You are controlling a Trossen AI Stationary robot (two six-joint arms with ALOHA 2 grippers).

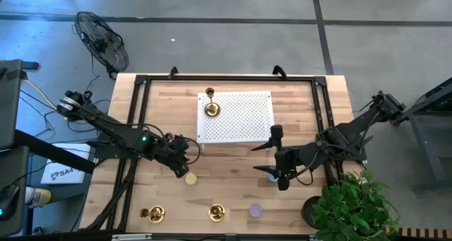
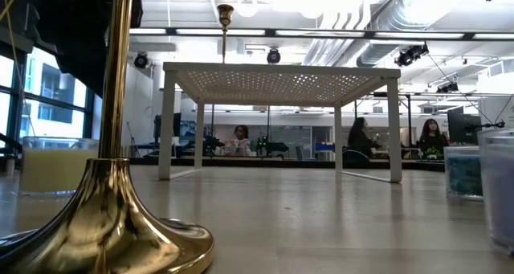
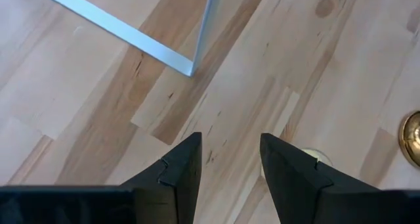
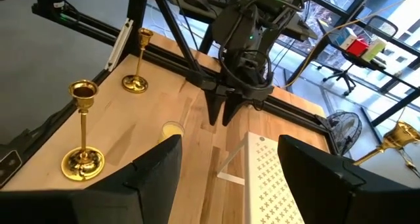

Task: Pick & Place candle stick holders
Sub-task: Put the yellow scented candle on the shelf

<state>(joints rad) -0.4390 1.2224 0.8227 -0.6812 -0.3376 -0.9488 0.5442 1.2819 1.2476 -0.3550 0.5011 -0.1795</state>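
Three brass candle stick holders in all. One (image 1: pixel 210 107) upright on the white perforated stand (image 1: pixel 240 117), at its 9 o'clock edge. Two more upright on the bare wood toward 6 o'clock of the table (image 1: pixel 311 206): one (image 1: pixel 153 213) at about 7 o'clock, the other (image 1: pixel 217 213) near 6 o'clock, well apart from each other. A yellow candle in a glass cup on the wood between the stand and that pair; a purple candle in a glass cup just beside the 6 o'clock holder, on its 3 o'clock side.

Left gripper (image 1: pixel 182 165) over the wood just beside the yellow candle, jaws partly apart, holding nothing, bare planks between them. Right gripper (image 1: pixel 277 177) high over the table at about 4 o'clock of the stand, jaws wide, empty.

Table of pale butcher-block planks, ringed by a black frame. Grey concrete floor around, a floor fan (image 1: pixel 102 39) at 11 o'clock, a potted green plant (image 1: pixel 349 209) at 5 o'clock. Beyond the table, an open office with exposed ceiling ducts, bright lights and seated people far off.
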